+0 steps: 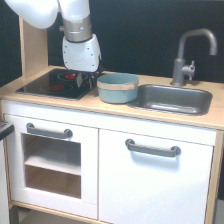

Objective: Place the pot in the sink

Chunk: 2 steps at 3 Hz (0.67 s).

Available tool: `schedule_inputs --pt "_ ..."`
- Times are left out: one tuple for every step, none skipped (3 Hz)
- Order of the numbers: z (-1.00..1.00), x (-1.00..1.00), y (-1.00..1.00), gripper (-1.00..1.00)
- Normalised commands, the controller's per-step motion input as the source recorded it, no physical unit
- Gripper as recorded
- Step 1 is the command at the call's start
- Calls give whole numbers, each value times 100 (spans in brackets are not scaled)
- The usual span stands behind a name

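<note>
Light blue-teal pot [117, 87], tan band round rim, upright on wooden counter [75, 104], between stovetop [52, 84] and sink [175, 99]. Pot touching or just overlapping sink's near rim on exterior view's left; not inside basin. Dark grey sink empty-looking, grey tap [192, 55] behind it. White arm comes down on far side of pot from sink, over stovetop's edge. Pincer [86, 80] dark, low, just beside pot wall; spread or pressed together, cannot tell. Below sink: white cupboard door, grey handle [152, 148].

pot [117, 88]: teal, upright, on counter | sink [172, 98]: grey, just beside
</note>
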Motion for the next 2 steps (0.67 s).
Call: schedule_inputs --pt "-82 100 49 -100" --pt "19 60 100 38"
